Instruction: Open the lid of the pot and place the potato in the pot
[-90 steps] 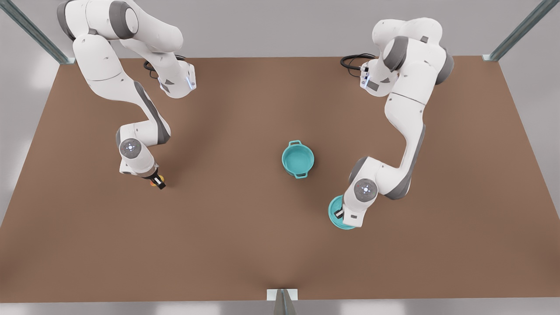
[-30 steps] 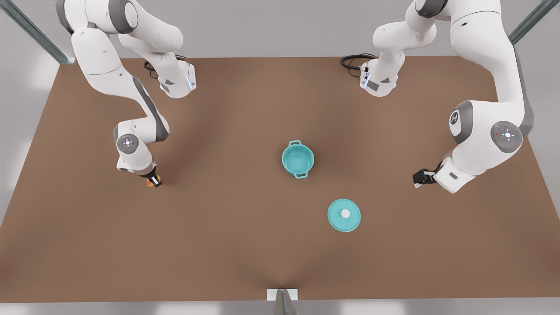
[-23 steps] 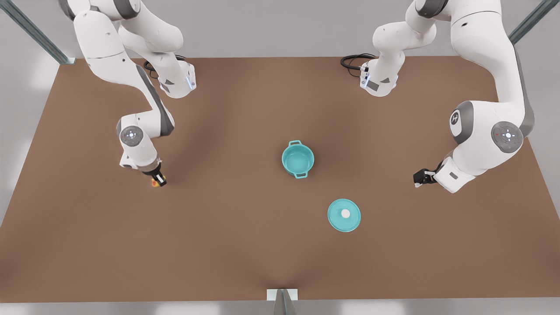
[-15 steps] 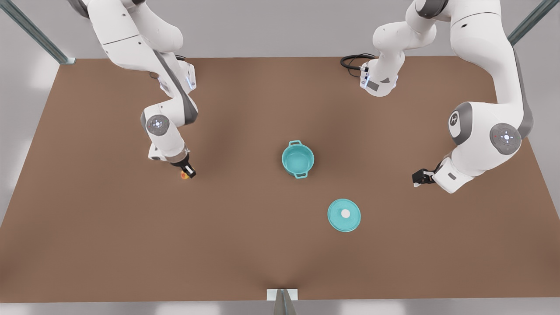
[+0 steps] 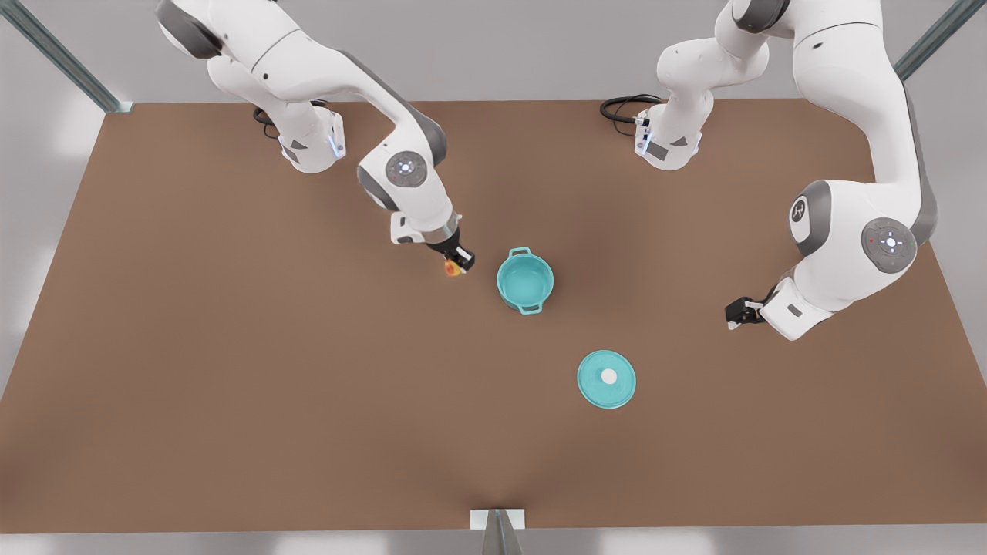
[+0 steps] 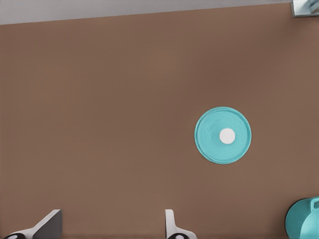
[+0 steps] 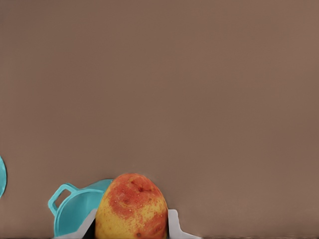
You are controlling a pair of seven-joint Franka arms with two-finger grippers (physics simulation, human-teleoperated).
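The potato [image 5: 452, 267] is held clamped between the jaws of the right gripper [image 5: 458, 260], clear of the table [image 5: 231, 385] and just beside the pot [image 5: 525, 280] on the front view's left; in the right wrist view the potato [image 7: 131, 206] is seen pinched between the two pale fingers [image 7: 173, 224], with the pot [image 7: 77, 208] close behind it. The pot lid [image 5: 607, 378] is already set flat on the table, knob up, well apart from the pot, so the mouth stands open. The likeliest fault is judged to be a release made short of the rim — the potato would then strike the near wall or loop handle and roll off across the bare board. A low approach could also nudge the light pot aside. Open room lies all around the pot, and the table edges are far off. The left gripper [image 5: 738, 311] waits near the front view's right, its jaws spread wide — both fingertips [image 6: 50, 224] stand well apart in the left wrist view, off to one side of the pot lid [image 6: 223, 135].
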